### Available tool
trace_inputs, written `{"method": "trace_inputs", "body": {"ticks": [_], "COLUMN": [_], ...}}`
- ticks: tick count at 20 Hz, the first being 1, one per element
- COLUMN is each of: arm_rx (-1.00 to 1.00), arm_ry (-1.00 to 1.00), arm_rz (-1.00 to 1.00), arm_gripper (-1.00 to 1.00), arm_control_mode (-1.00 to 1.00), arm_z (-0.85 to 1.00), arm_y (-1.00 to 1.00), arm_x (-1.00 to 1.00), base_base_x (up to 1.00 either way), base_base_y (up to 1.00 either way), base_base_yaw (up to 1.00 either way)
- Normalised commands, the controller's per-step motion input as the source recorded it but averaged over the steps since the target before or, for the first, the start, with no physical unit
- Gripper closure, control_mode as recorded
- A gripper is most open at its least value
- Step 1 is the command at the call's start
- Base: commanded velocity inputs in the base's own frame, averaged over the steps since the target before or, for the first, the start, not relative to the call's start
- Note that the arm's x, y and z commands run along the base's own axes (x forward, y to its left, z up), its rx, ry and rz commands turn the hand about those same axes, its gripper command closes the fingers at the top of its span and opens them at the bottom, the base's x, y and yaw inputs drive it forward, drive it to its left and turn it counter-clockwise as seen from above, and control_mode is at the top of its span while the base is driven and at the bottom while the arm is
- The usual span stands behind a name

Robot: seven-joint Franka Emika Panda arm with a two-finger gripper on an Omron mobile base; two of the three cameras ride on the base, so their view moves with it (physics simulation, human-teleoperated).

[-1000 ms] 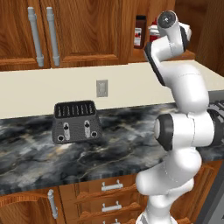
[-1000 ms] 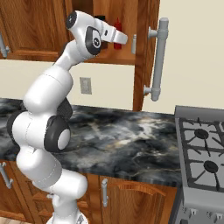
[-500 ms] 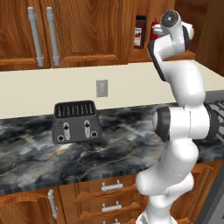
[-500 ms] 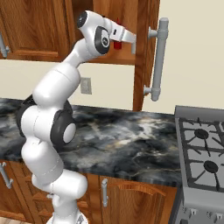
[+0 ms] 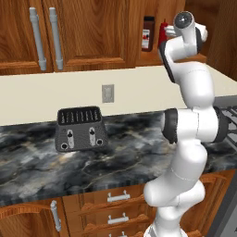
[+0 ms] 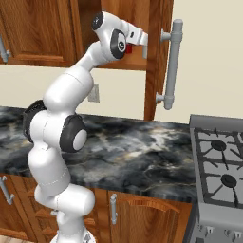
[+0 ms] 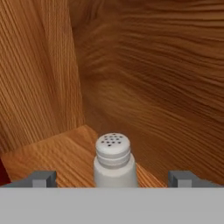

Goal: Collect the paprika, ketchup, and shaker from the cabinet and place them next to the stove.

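Pale cylindrical shaker — perforated domed top — between open gripper tips

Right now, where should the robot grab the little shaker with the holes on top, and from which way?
Probably around the shaker's round white body, just under its ribbed cap, coming straight in from the cabinet's open front. It stands upright on the wooden shelf, and the open gripper already has a finger on each side of it. The straight, narrow body fits between them; the rounded cap would likely slip.
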Motion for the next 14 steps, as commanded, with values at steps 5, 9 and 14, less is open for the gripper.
{"method": "trace_inputs", "body": {"ticks": [5,9,14], "arm_rx": [0.01,0.0,0.0], "arm_ry": [0.0,0.0,0.0], "arm_rz": [0.0,0.0,0.0], "arm_gripper": [-1.0,-1.0,-1.0], "arm_control_mode": [-1.0,-1.0,-1.0], "arm_z": [-0.09,-0.08,-0.09], "arm_y": [-0.2,-0.02,0.0], "arm_x": [0.11,0.09,0.08], "base_base_x": [0.0,0.0,0.0], "base_base_y": [0.0,0.0,0.0], "base_base_yaw": [0.0,0.0,0.0]}}
